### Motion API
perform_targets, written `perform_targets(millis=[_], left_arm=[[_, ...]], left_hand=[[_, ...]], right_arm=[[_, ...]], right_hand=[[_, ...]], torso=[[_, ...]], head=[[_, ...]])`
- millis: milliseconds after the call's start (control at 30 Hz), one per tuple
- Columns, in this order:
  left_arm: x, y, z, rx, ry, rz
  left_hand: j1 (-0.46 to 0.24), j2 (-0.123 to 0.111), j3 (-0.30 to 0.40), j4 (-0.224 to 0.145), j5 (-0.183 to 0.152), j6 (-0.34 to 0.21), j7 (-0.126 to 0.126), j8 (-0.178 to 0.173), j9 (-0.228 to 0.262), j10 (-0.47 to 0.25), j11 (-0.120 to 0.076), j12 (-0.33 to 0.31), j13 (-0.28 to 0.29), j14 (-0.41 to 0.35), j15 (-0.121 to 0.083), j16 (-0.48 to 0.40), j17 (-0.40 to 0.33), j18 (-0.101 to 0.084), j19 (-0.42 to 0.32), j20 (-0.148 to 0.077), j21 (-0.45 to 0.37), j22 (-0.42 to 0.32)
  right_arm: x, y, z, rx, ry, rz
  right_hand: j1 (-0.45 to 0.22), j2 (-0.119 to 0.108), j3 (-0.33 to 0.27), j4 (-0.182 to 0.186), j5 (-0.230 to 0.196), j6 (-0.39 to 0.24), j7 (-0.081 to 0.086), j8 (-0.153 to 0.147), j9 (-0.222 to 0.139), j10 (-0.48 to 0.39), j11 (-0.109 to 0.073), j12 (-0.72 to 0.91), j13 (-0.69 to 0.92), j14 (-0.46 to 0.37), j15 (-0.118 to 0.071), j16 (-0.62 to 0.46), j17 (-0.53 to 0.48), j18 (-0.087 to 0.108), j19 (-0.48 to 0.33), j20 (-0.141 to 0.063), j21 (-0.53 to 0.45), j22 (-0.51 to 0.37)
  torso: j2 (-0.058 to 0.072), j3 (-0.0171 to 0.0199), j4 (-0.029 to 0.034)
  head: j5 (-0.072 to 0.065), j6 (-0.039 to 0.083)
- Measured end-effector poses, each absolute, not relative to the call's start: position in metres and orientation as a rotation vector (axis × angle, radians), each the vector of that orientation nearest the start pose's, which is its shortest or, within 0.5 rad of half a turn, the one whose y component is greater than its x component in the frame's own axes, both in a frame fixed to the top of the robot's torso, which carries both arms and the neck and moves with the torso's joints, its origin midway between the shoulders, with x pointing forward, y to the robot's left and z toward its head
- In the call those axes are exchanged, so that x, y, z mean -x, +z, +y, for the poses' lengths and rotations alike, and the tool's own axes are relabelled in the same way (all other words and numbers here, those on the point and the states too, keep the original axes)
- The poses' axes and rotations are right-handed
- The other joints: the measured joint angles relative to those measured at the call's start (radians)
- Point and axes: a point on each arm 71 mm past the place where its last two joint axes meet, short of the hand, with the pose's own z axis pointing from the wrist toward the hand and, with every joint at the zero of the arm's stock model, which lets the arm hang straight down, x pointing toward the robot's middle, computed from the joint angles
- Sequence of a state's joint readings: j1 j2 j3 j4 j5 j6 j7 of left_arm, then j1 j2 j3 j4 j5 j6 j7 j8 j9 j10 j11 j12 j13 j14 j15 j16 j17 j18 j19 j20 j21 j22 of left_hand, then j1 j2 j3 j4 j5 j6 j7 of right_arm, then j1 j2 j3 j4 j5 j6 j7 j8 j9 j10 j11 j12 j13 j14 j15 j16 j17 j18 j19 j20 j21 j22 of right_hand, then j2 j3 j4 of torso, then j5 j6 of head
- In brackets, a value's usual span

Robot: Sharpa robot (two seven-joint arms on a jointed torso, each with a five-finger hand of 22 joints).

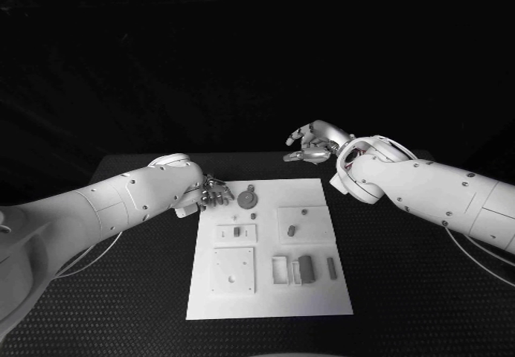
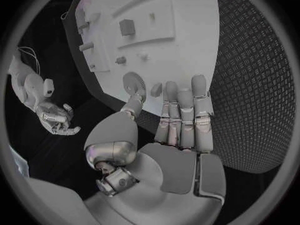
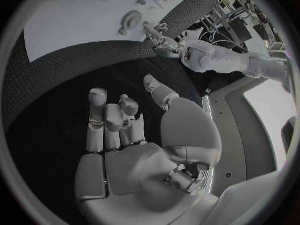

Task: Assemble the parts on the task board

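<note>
- Left hand (image 1: 211, 195) at the far-left corner of the task board (image 1: 269, 297), fingers (image 2: 181, 115) straight and a little apart, holding nothing, tips just short of the round disc part (image 1: 248, 198).
- Looks like a reach for that disc: best to come in low, thumb on one side of the rim and fingers on the other, closing only once both sides are bracketed; thin flat piece, likely to slide on the smooth plate if nudged from one side alone.
- Right hand (image 1: 313, 143) raised beyond the far edge of the board, palm tilted down and inward, fingers loosely curled apart, empty; well clear of the parts.
- Small grey parts on the board: one in the square block (image 1: 236, 232) mid-left, a peg (image 1: 291, 229) in the block to its right, slim bars (image 1: 306, 268) near the near-right corner, a plain square plate (image 1: 233, 269) near-left.
- Bench (image 1: 418, 297) black and finely textured, board lying flat at its middle; grippy mat, so board unlikely to shift.
- Beyond the far edge, only darkness.
</note>
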State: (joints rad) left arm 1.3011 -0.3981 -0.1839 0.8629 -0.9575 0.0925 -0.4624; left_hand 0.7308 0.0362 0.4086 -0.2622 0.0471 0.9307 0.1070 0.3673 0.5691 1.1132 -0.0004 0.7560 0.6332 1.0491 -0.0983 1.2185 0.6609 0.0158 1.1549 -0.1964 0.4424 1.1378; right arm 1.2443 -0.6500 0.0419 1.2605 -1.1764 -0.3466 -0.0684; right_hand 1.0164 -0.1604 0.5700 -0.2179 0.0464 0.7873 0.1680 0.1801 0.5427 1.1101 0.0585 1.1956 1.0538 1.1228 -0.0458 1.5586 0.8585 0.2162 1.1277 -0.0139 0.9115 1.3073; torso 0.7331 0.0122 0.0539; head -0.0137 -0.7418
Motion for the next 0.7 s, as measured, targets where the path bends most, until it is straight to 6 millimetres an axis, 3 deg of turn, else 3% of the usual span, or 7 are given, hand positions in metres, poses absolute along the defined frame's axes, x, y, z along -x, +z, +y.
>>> perform_targets(millis=[200,700], left_arm=[[-0.5814,-0.2372,0.1848,0.35,-0.241,2.241],[-0.5824,-0.2375,0.187,0.364,-0.241,2.237]], left_hand=[[0.024,-0.01,0.03,0.007,0.0,0.004,0.003,0.002,0.0,0.0,0.0,0.006,0.0,0.0,0.0,0.001,-0.001,0.0,0.002,-0.001,0.004,0.005],[0.071,0.026,0.057,-0.01,0.0,0.014,-0.001,0.006,0.001,0.004,-0.004,0.01,0.0,0.007,0.0,0.009,-0.003,0.0,0.007,-0.003,0.008,0.016]], right_arm=[[-0.5506,-0.1488,-0.1837,-0.165,0.755,1.588],[-0.5505,-0.1489,-0.1834,-0.164,0.755,1.589]], right_hand=[[0.0,0.0,0.0,0.0,0.0,0.002,0.002,0.0,0.0,0.0,0.0,0.0,0.0,0.0,0.0,0.0,0.0,0.0,0.0,0.0,0.0,0.0],[0.0,0.0,0.0,0.0,0.0,0.003,0.002,0.0,0.0,-0.003,0.003,0.0,-0.001,0.0,0.0,0.0,0.0,0.0,0.0,0.0,0.0,0.0]], torso=[[0.0,-0.0001,-0.0001],[0.0,-0.0001,0.0]], head=[[-0.003,-0.001],[-0.002,-0.004]])
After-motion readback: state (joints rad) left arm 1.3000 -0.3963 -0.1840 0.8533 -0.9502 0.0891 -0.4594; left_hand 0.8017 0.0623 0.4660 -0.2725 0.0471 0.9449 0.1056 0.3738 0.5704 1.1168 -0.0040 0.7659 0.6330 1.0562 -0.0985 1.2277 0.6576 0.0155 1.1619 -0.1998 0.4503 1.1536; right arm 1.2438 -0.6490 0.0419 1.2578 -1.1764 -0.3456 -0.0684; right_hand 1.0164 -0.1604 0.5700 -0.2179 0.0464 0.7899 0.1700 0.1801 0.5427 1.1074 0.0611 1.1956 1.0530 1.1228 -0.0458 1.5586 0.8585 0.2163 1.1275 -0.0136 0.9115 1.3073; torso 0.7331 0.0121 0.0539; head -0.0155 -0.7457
